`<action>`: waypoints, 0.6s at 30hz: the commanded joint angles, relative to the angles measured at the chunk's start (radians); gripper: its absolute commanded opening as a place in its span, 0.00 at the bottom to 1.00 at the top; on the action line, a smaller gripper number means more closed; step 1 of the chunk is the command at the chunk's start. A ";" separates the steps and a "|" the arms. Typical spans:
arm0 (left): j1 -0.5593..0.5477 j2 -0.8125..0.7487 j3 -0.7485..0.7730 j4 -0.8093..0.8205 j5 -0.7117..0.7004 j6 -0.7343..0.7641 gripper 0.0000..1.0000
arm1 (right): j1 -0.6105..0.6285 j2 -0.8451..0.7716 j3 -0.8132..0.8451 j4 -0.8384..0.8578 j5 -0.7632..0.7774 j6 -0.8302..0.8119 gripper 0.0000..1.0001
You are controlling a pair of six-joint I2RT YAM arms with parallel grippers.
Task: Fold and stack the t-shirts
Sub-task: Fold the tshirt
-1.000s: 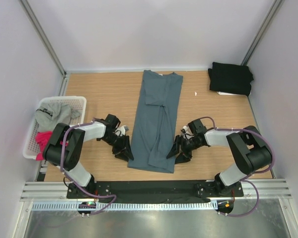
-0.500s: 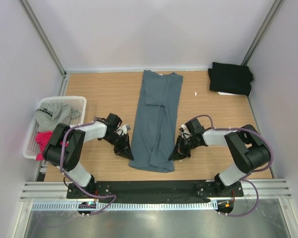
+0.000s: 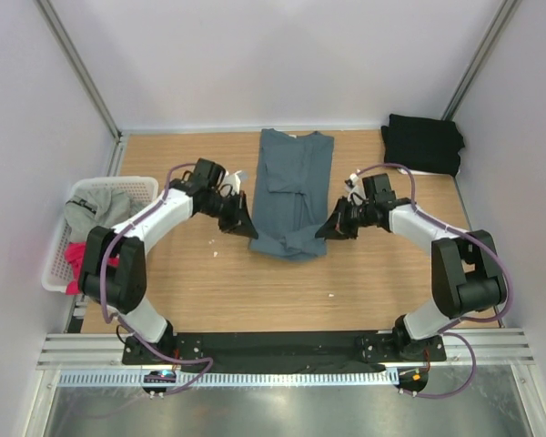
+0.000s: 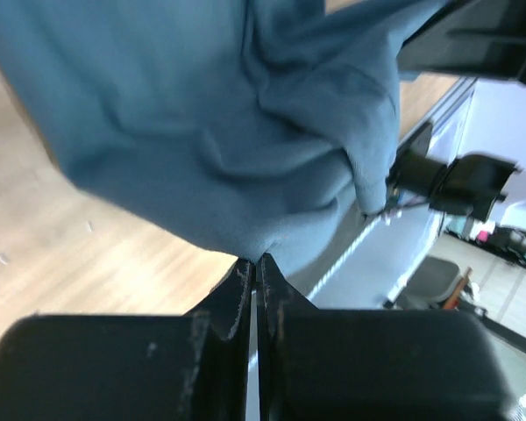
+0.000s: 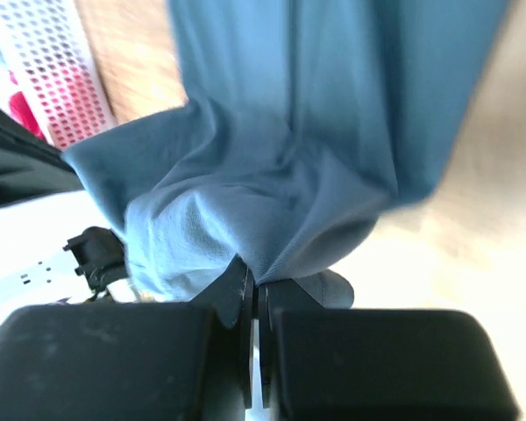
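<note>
The left gripper [image 4: 256,263] has its two fingers [image 4: 230,303] clenched tight, pinching a fold of the slate blue-grey t-shirt [image 4: 202,132] at their tips. The right gripper [image 5: 254,279] does the same, its fingers [image 5: 280,298] squeezed flat on the cloth of that shirt. That makes two grippers, both grasping one garment, one at each of its near corners.

Between them the shirt's near edge is bunched, creased and sagging, with the gathered cloth overlapping the part beyond it. From above, the rest of the slate blue-grey t-shirt [image 3: 291,177] lies flat as a long narrow strip, sleeves folded inward and collar at the far end, on the wooden table [image 3: 191,282].

There are four t-shirts in all. The black t-shirt [image 3: 423,144] sits in a compact folded pile well to the right of the blue-grey one, level with its collar. Well to its left stands one white slatted basket [image 3: 55,264]. In it the light grey t-shirt [image 3: 96,211] with dark print lies crumpled, and the pink t-shirt [image 3: 77,253] shows nearer the arms' bases, also crumpled.
</note>
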 commanded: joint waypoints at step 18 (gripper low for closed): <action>0.067 0.490 0.602 0.113 -0.132 0.064 0.00 | -0.079 0.434 0.580 0.098 -0.006 -0.167 0.01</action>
